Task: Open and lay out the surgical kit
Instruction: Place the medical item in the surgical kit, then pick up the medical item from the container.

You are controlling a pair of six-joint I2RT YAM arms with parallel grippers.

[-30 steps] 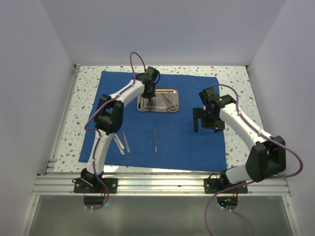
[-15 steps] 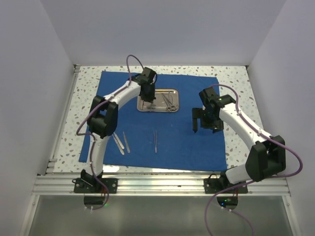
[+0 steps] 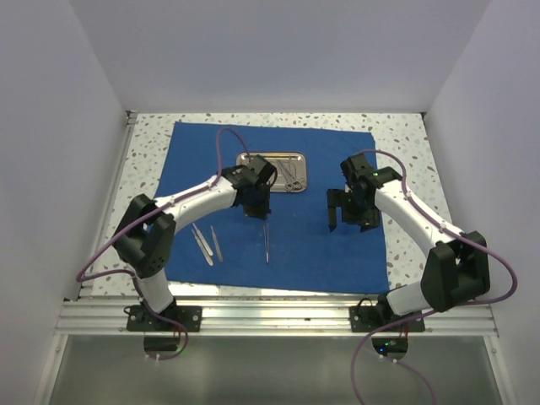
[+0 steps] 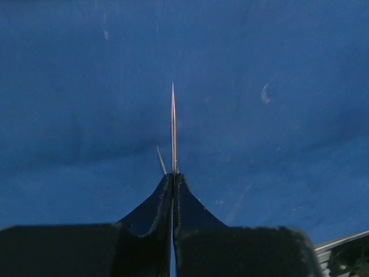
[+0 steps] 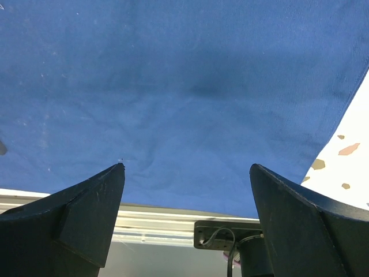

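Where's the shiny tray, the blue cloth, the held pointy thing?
Shiny rectangular steel tray (image 3: 272,154): top view, far rim.
Royal-blue cloth wrap (image 3: 329,245): top view, bare part.
Thin silver instrument (image 4: 173,124): left wrist view, shaft.

cloth (image 3: 329,245): royal blue | tray (image 3: 291,154): silver | instrument (image 4: 173,127): silver | table (image 3: 405,139): white (brownish-grey speckles)

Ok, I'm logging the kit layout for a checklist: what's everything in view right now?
cloth: one, royal blue, spread on the table
tray: one, shiny steel, far middle of cloth
instruments in tray: silver, count unclear
instruments on cloth: three, silver, near half
held instrument: one, silver, pointed, in the left jaws
table: one, white speckled, under the cloth
left arm: one, white and black, jaws shut on the held instrument
right arm: one, white and black, jaws open over the cloth
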